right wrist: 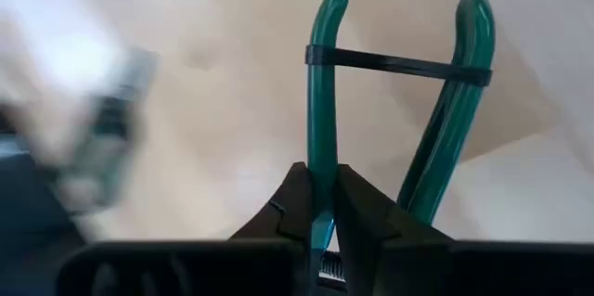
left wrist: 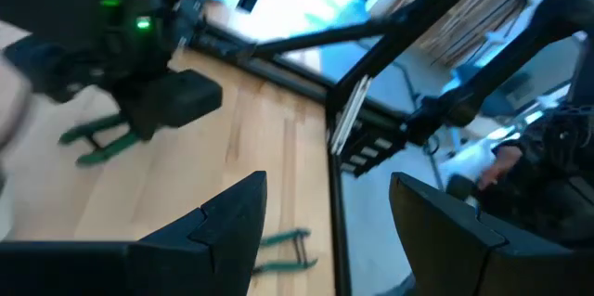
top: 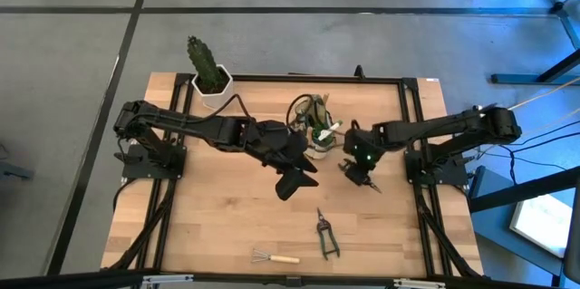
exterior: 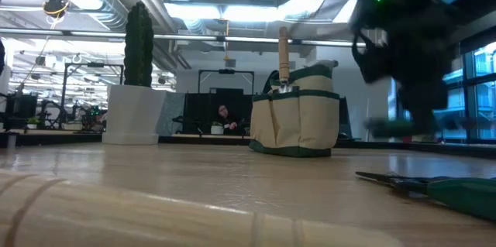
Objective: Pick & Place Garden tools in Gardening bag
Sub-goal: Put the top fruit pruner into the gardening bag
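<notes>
The right gripper [right wrist: 320,205] has its fingers pinched tight on one green handle of a pair of snips [right wrist: 399,101]. In the right wrist view the two handles run straight away from the fingers, spreading apart toward their curved tips, with a thin dark band tying them across near the ends. From above, this gripper [top: 361,173] sits just right of the gardening bag [top: 315,129], over the table [top: 227,226].

The bag stands upright near the table's far edge at its middle, with a wooden-handled tool [exterior: 284,55] sticking straight up out of it.

The left gripper [top: 294,183] hovers in front of the bag, its fingers [left wrist: 227,226] spread wide and holding nothing.

Pruning shears [top: 326,235] lie toward the near edge, long axis running roughly near-to-far. The little wire rake [top: 275,256] lies just beside them to the left, parallel to the near edge with its tines pointing left.

The cactus in a white pot [top: 210,79] stands at the far left corner, well apart from both grippers. Bare wood lies open between the bag and the two tools near the front.
</notes>
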Robot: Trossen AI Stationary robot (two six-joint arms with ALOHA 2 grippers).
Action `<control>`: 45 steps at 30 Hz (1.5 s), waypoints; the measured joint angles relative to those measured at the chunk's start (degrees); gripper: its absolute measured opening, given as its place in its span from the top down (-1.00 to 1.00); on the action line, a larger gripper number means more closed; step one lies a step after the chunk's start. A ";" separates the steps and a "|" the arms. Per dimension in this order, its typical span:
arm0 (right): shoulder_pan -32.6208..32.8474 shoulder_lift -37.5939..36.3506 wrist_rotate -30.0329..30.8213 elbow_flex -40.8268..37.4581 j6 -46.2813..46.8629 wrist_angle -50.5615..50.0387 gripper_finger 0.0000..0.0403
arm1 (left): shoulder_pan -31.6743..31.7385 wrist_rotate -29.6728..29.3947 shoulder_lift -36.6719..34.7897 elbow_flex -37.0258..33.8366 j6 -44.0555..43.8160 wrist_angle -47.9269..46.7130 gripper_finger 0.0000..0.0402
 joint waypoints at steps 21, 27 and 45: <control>-6.38 -17.69 11.94 38.34 9.54 15.35 0.87 | -0.86 -2.39 -5.97 -0.09 10.01 25.38 -0.11; -6.55 -19.82 21.45 38.34 20.28 30.35 0.87 | -3.02 -21.47 -6.75 -0.09 20.52 20.07 -0.11; -7.83 -7.51 6.42 38.34 57.62 54.35 0.87 | -4.66 -61.19 3.87 0.00 91.60 52.87 -0.08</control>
